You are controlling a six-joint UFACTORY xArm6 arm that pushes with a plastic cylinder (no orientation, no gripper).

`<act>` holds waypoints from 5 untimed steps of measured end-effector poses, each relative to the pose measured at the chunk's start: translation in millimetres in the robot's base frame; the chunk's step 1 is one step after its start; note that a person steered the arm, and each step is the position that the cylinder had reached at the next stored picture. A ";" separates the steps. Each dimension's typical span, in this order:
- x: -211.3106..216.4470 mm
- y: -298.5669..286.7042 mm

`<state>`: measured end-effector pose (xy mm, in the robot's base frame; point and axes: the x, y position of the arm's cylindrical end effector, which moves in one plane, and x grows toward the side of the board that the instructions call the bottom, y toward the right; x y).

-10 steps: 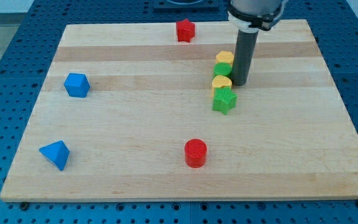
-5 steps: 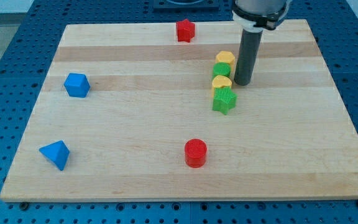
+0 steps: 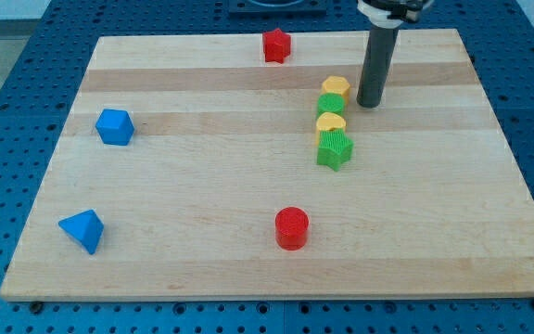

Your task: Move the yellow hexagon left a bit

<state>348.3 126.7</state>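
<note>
The yellow hexagon (image 3: 336, 87) sits at the top of a column of blocks right of the board's centre. Below it, touching in a line, are a green round block (image 3: 331, 104), a second yellow block (image 3: 330, 122) and a green star-shaped block (image 3: 335, 149). My tip (image 3: 369, 104) stands on the board just to the right of the yellow hexagon and the green round block, with a small gap between it and them.
A red block (image 3: 276, 44) lies near the top edge. A blue block (image 3: 114, 126) is at the left and a blue wedge-like block (image 3: 82, 230) at the lower left. A red cylinder (image 3: 292, 227) sits at the bottom centre. The wooden board (image 3: 202, 176) rests on a blue perforated table.
My tip has moved toward the view's top and slightly right, from beside the lower yellow block to beside the yellow hexagon. The blocks have not moved.
</note>
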 end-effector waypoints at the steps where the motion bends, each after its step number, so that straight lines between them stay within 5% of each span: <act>1: -4.2 -2.3; 5: -4.3 -24.9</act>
